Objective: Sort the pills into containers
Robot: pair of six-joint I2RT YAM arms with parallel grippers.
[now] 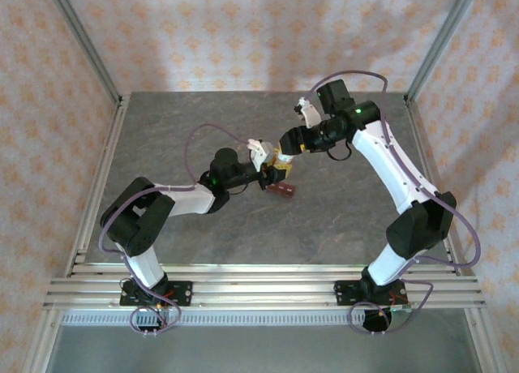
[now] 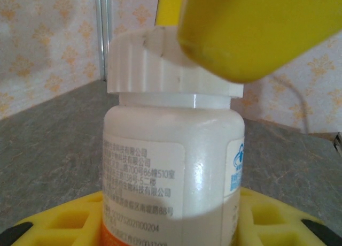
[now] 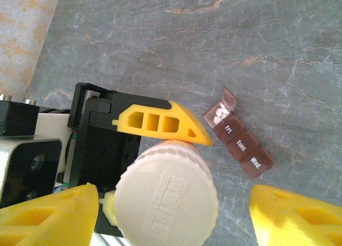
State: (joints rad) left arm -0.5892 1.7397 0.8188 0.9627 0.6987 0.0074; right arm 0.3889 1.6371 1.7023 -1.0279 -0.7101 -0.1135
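A white pill bottle with a ribbed white cap stands upright in my left gripper, which is shut on its body. My right gripper hovers over the cap, open, its yellow fingers on either side with a gap. One of those fingers hangs beside the cap. The containers, a dark reddish-brown strip, lie on the table just in front of the bottle. The end lid is up, and white pills lie inside. From above, both grippers meet at mid-table over the containers.
The grey stone table is fenced by aluminium rails at the left and right, with patterned walls behind. Both arm bases sit on the slotted rail at the near edge.
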